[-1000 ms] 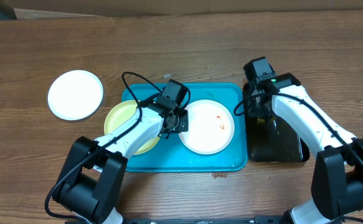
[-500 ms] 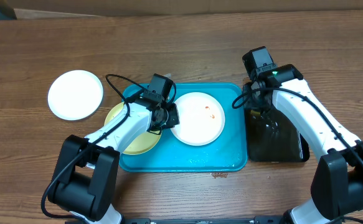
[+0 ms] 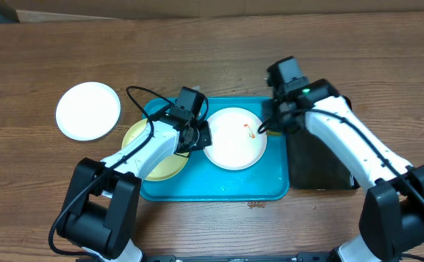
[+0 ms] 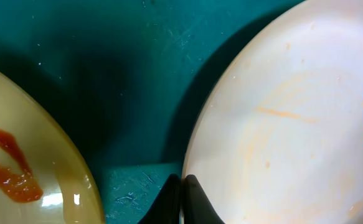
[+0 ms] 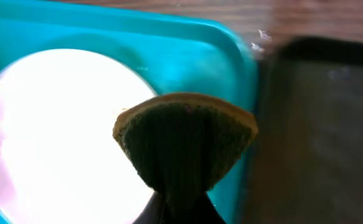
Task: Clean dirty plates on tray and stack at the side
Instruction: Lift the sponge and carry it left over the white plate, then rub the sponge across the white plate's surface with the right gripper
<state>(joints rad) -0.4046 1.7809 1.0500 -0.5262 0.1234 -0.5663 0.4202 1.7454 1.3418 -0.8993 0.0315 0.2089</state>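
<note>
The wipe should go best if the left hand (image 4: 182, 186), pinched shut on the left rim of the white plate (image 3: 230, 145), braces it while the right hand (image 5: 180, 208), clamped on a green-faced sponge (image 5: 184, 143), drags across the orange smear (image 3: 248, 131). The plate lies mid-frame on the turquoise tray (image 3: 270, 185), and the sponge hangs over its right edge, near the smear.

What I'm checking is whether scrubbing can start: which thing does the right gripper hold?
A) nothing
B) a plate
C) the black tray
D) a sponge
D: in the right wrist view the right gripper is shut on a folded green sponge, just beside the white plate on the blue tray.
</note>
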